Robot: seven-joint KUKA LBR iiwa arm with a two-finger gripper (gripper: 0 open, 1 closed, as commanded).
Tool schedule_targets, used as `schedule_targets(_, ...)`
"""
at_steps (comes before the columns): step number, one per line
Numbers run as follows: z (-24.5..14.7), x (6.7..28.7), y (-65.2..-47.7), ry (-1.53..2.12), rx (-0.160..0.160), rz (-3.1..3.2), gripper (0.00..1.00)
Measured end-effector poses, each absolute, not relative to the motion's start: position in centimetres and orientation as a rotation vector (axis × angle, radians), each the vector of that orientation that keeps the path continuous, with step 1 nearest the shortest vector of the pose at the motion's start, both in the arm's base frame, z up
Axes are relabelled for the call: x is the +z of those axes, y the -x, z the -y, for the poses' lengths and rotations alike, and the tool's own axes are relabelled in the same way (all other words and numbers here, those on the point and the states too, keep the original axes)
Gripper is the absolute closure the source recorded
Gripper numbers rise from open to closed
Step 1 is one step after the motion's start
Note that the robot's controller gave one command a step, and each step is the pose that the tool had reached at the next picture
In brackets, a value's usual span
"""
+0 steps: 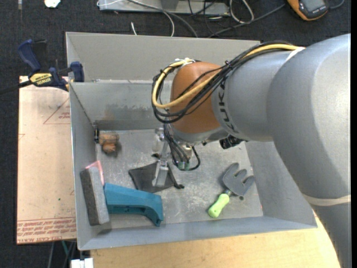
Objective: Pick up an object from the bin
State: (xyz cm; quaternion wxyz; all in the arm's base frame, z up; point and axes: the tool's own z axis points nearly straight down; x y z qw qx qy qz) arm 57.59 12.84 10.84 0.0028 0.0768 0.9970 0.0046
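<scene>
My gripper [163,171] hangs below the arm's wrist near the middle of the bin floor. It stands directly over a flat dark grey piece [144,177] and appears to touch its right part. Just in front of that piece lies a blue plastic handle-shaped thing [134,203]. Nothing shows as lifted off the floor.
A grey block with a pink edge [93,195] leans along the left wall. A small brown lump [110,142] sits at the back left. A grey garden hand fork with a green handle [230,190] lies at the front right. The arm covers the bin's back right.
</scene>
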Motion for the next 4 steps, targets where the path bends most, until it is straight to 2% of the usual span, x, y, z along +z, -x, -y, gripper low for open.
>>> schedule_targets(1,-8.1,7.8,-58.5,-0.281,0.011,-3.128,0.00)
schedule_targets(2,-6.8,7.3,-59.6,-0.273,0.012,-3.125,0.00)
schedule_targets(3,-6.3,7.1,-58.1,-0.251,0.013,-3.128,0.00)
schedule_targets(4,-8.1,7.0,-58.3,0.066,0.014,-3.132,0.00)
